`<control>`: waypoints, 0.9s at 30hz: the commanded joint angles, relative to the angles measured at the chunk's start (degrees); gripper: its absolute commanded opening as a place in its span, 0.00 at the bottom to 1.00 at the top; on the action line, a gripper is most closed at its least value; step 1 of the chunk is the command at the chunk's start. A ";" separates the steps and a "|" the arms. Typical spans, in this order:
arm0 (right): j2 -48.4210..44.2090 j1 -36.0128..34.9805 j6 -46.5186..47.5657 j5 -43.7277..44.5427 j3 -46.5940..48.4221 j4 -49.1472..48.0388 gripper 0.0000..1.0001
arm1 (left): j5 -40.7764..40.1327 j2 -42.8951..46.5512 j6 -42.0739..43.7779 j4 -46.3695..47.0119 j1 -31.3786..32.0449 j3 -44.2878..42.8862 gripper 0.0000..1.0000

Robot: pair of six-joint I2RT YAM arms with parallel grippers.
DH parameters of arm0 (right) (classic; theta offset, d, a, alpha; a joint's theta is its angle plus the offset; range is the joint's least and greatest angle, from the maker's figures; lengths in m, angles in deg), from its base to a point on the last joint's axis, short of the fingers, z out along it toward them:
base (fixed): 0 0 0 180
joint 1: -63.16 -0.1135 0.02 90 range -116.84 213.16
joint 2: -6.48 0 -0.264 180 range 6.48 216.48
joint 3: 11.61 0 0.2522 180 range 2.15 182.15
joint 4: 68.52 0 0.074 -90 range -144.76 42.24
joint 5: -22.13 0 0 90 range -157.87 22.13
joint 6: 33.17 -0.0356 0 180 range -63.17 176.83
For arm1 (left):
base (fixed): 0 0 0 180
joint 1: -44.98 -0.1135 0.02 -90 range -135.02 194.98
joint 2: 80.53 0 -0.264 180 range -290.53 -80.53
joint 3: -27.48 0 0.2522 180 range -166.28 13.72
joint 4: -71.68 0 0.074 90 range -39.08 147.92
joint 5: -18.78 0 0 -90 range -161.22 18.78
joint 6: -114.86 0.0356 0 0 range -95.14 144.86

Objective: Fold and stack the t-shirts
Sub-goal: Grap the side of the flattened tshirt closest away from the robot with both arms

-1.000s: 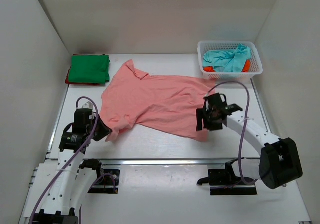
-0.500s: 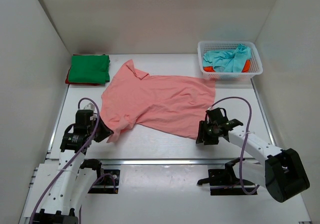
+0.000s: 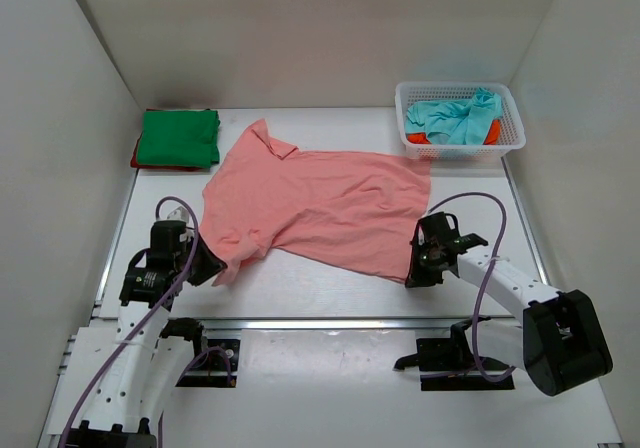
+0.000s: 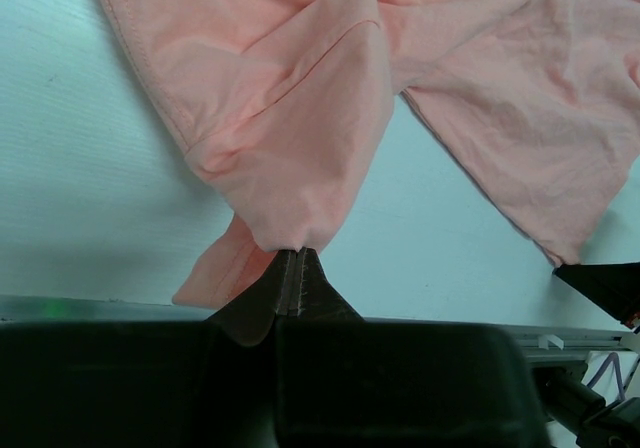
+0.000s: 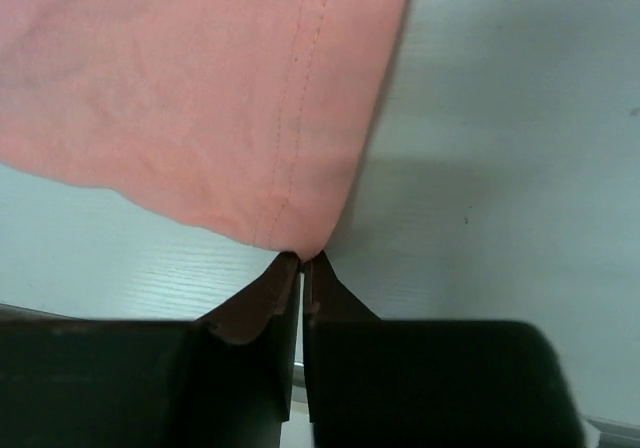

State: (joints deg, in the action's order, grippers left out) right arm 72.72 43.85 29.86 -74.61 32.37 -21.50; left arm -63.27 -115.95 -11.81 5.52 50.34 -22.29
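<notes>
1. Closing is the change: over the last second the right claw [image 3: 414,273] came down from above the cloth with its jaws apart, moved to the near right hem corner of the pink shirt [image 3: 320,203], and now has its jaws together on that corner. The right wrist view shows the stitched hem running straight into the tips.
2. The left claw [image 3: 215,266] has not changed. It stays clamped on the near sleeve, which bunches into a small peak at its tips.
3. With both near ends of the shirt gripped, my judgement is that the set-up for spreading or a first fold is done, and no fold has been made yet.
4. The pink shirt lies open on the desk [image 3: 300,283], slanting from its collar at the far left to its hem at the right. It is mostly flat, with soft creases across the middle and a tuck by the near sleeve.
5. The far hem corner lies just beside the basket [image 3: 455,87], which holds a teal shirt [image 3: 455,118] over an orange-red shirt [image 3: 420,138].
6. A folded green shirt [image 3: 178,136] sits on a red shirt [image 3: 136,156] at the far left, so two look stacked.
</notes>
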 commanded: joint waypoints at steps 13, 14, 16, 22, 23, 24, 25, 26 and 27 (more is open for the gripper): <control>-7.96 1.55 -1.61 -10.04 13.64 25.18 0.00 | -8.92 -7.20 1.25 -6.23 -0.61 -23.92 0.00; -8.31 1.90 -0.91 -10.48 13.73 25.71 0.00 | -8.22 -8.60 1.25 -5.35 -1.40 -24.02 0.00; -8.66 3.83 0.58 -10.92 12.68 28.17 0.00 | -7.42 -10.80 0.81 -3.42 -1.76 -23.67 0.00; -9.02 12.43 6.47 -9.61 14.25 35.29 0.00 | -7.42 -15.29 1.51 -2.97 -4.22 -16.92 0.00; -8.93 14.72 8.14 -10.21 14.43 36.26 0.00 | -7.42 -15.29 1.42 -3.14 -4.75 -14.99 0.00; -8.93 15.87 9.11 -10.48 14.52 36.61 0.00 | -7.24 -15.64 1.51 -3.75 -4.66 -14.27 0.00; -8.67 18.32 10.77 -10.22 14.61 37.49 0.00 | -7.59 -15.65 1.42 -4.37 -4.92 -13.05 0.00; -7.71 19.21 11.48 -10.31 14.96 37.15 0.00 | -6.81 -15.91 1.51 -5.16 -5.01 -12.34 0.00; -7.35 20.61 12.97 -9.96 15.57 37.32 0.00 | -6.89 -16.17 1.60 -6.12 -5.10 -12.07 0.00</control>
State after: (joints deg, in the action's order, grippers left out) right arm 64.92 61.45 37.36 -84.38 45.40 12.36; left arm -69.98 -132.69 -10.89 1.34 45.80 -35.16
